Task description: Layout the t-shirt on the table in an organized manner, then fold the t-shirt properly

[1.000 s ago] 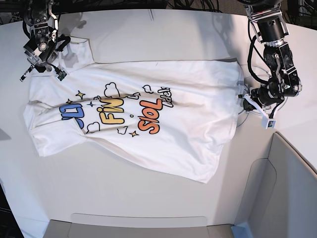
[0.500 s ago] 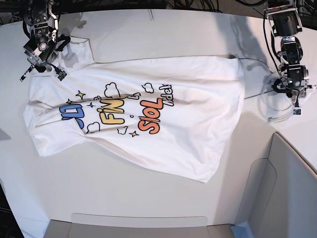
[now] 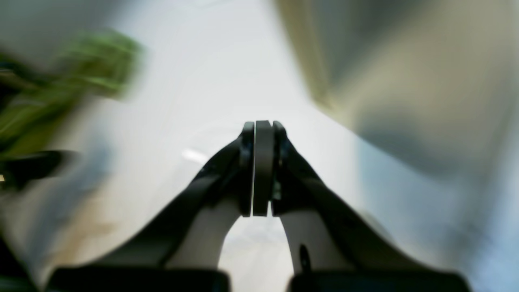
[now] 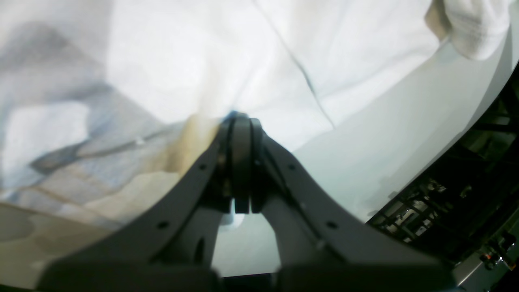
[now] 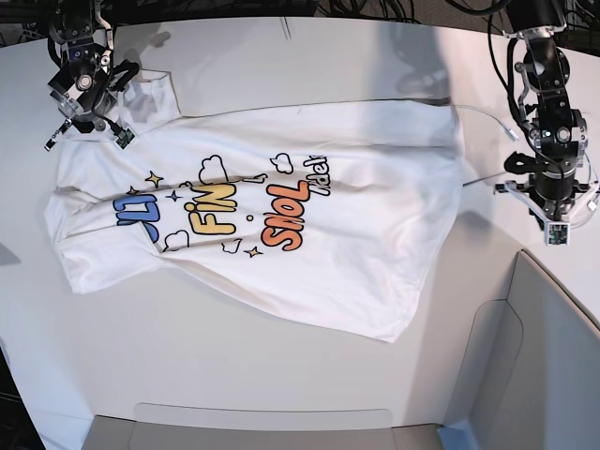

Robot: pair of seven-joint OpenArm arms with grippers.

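Note:
The t-shirt (image 5: pixel 281 216) lies spread on the white table (image 5: pixel 281 356), print side up, with its collar end at the left and its hem at the right. My right gripper (image 5: pixel 84 117) is at the shirt's upper left corner by the sleeve. In the right wrist view the right gripper (image 4: pixel 241 119) is shut, with white cloth (image 4: pixel 202 61) below its tips. My left gripper (image 5: pixel 553 211) is beyond the hem, apart from the shirt. In the blurred left wrist view the left gripper (image 3: pixel 263 123) is shut and empty over bare table (image 3: pixel 194 81).
A grey padded panel (image 5: pixel 553 356) stands at the lower right and runs along the front edge (image 5: pixel 262 427). A thin white cable (image 5: pixel 487 117) lies by the left arm. The table's curved edge (image 4: pixel 385 142) and a dark frame (image 4: pixel 466 182) are close to the right gripper.
My left gripper lifted away from the hem, moved right off the shirt, then came a little forward. The hem edge has stayed about where it was. My right gripper moved slightly to the right.

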